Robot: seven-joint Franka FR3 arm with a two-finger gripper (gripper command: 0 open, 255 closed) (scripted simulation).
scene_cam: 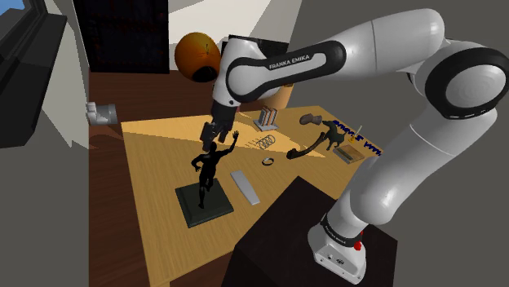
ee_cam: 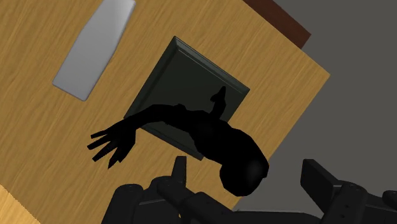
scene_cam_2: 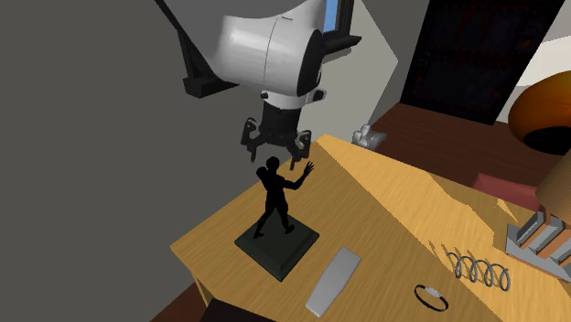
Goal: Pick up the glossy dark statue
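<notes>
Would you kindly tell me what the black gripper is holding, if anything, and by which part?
Nothing is held: the open black gripper hangs just over the glossy black human-figure statue, fingers apart and not touching its head.

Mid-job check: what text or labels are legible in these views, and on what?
"FRANKA EMIKA": on the white arm, along its upper link.
Blue lettering at the table's far edge: too blurred to read.
Small marking on the arm's base: too small to read.

The table [scene_cam: 159, 220] showed smooth wood grain. The statue [scene_cam: 207, 165] looked flat black, faintly glossy on its head; the slab [scene_cam: 245, 187] at its three o'clock, matt grey.
</notes>
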